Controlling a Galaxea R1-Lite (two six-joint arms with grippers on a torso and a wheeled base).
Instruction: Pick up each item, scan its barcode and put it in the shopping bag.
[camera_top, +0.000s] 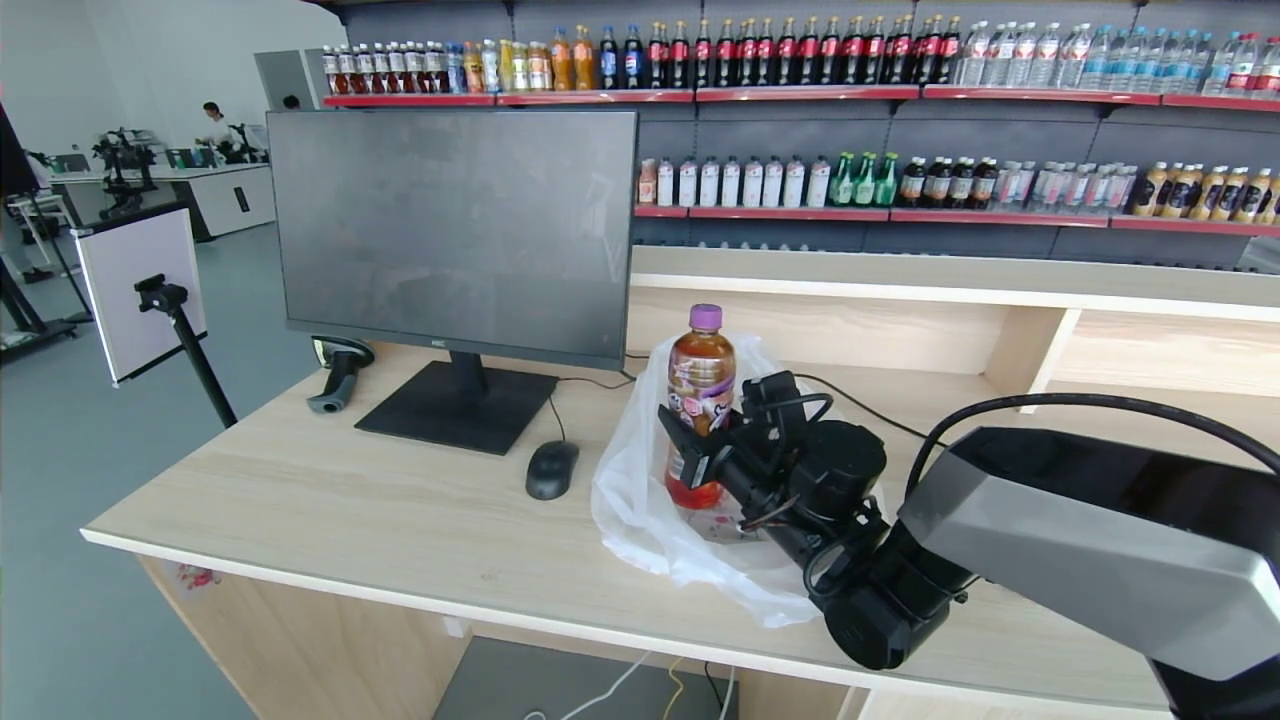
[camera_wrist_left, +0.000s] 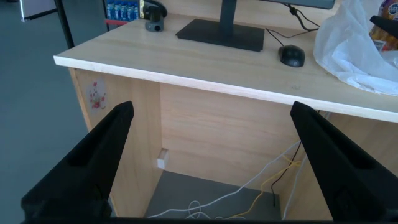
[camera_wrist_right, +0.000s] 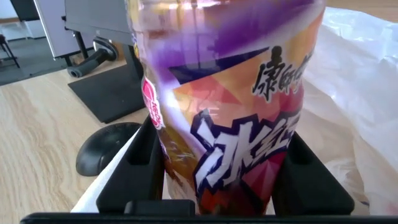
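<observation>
Right tool (camera_top: 705, 440) clamped on upright bottle (camera_top: 700, 365) at shopping bag (camera_top: 635, 500); left tool (camera_wrist_left: 205, 162) apart, low before counter (camera_wrist_left: 186, 62) front.

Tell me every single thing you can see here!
bottle: one, orange drink with a purple cap, upright at the open bag
bag: one, white plastic, on the desk beside the mouse
scanner: one, dark, on the desk left of the monitor's stand
monitor: one, black, screen dark, at the desk's back
mouse: one, black, between the monitor's stand and the bag
desk: one, light wood
shelves: two rows, red-edged, on the back wall, full of drinks
right end effector: one, black, shut on the bottle
left end effector: one, black, open, low in front of the desk
</observation>
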